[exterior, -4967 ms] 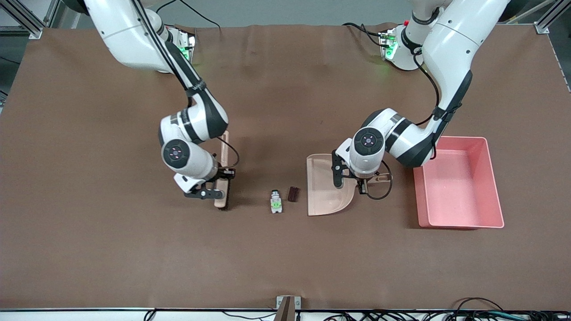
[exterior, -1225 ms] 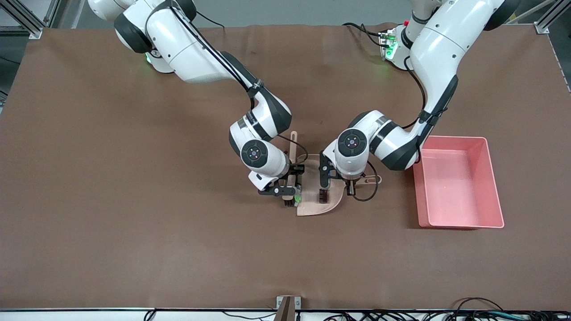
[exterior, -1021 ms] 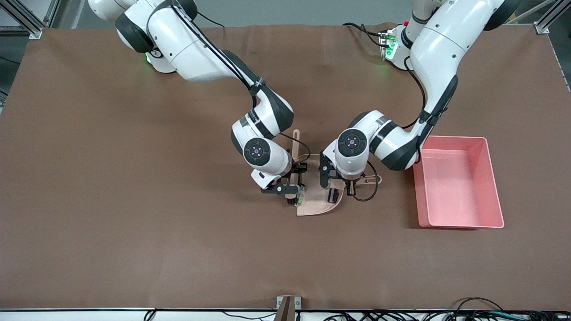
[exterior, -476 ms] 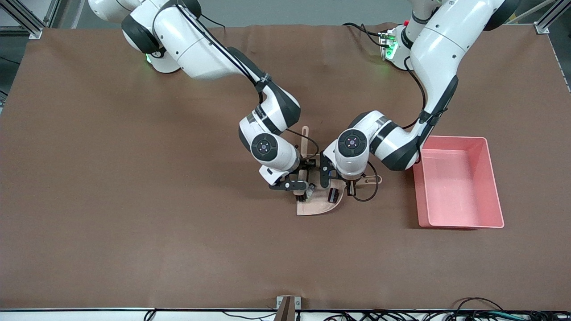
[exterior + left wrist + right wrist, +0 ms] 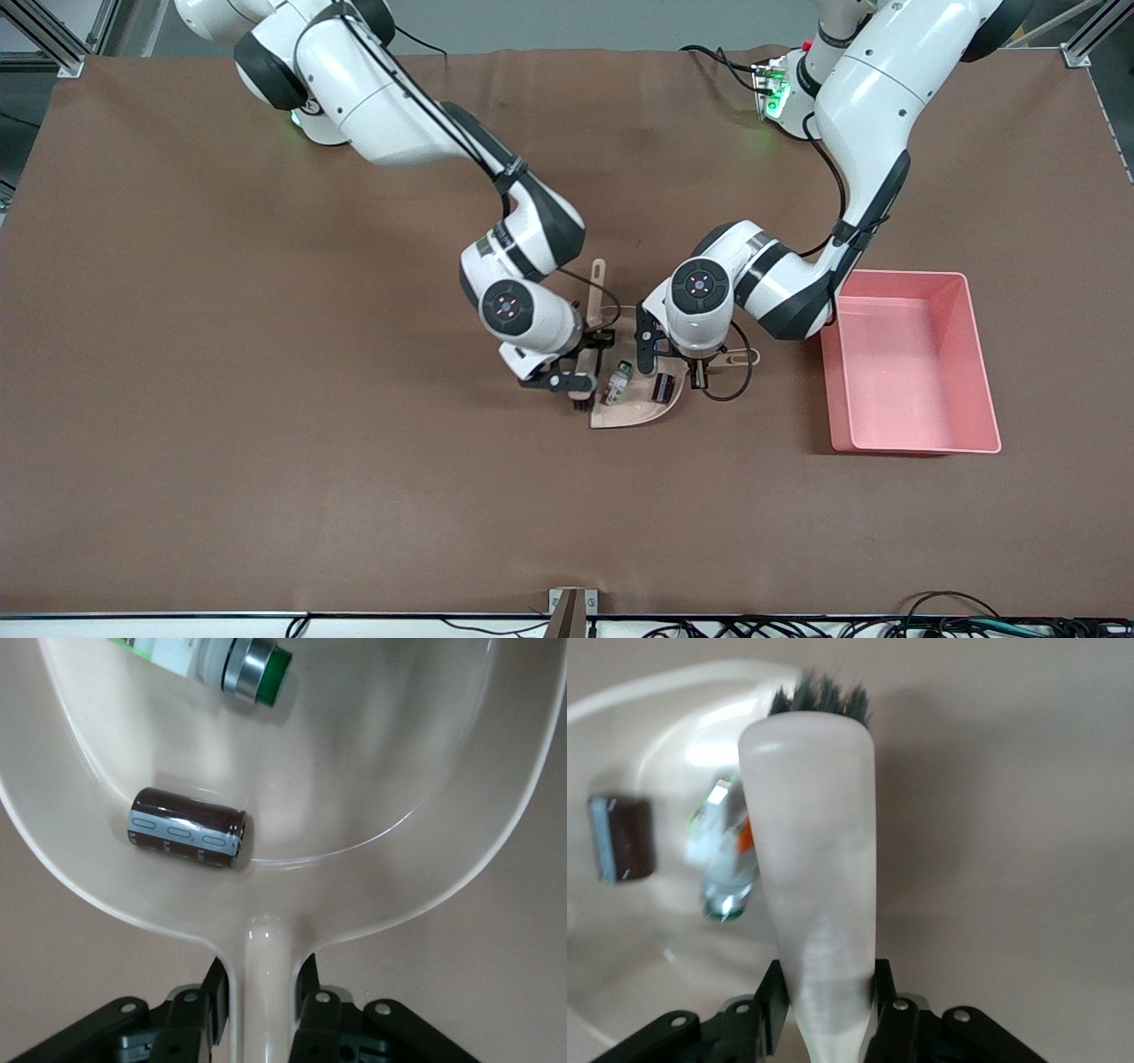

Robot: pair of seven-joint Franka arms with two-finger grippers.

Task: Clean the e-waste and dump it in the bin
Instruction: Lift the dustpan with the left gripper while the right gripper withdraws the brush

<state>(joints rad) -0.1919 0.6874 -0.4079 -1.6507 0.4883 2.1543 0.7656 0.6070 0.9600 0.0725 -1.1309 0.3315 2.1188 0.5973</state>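
Observation:
The beige dustpan (image 5: 631,411) lies mid-table with both e-waste parts in it: the white-grey part with the green label (image 5: 618,381) and the dark maroon block (image 5: 662,387). My left gripper (image 5: 702,368) is shut on the dustpan's handle (image 5: 263,966); the left wrist view shows the dark block (image 5: 188,828) and the white part (image 5: 213,656) in the pan (image 5: 372,771). My right gripper (image 5: 580,363) is shut on the brush (image 5: 819,859), whose bristles (image 5: 819,695) sit at the pan's open edge. The pink bin (image 5: 979,363) stands toward the left arm's end.
The brush handle (image 5: 597,279) sticks up toward the robots' bases. The two wrists are close together over the dustpan. A small bracket (image 5: 571,611) sits at the table's front edge. Brown mat surrounds the pan.
The brush pushed the white-green part into the dustpan beside the dark block, then drew back to the pan's open edge toward the right arm's end. The dustpan and left gripper moved a little toward the brush.

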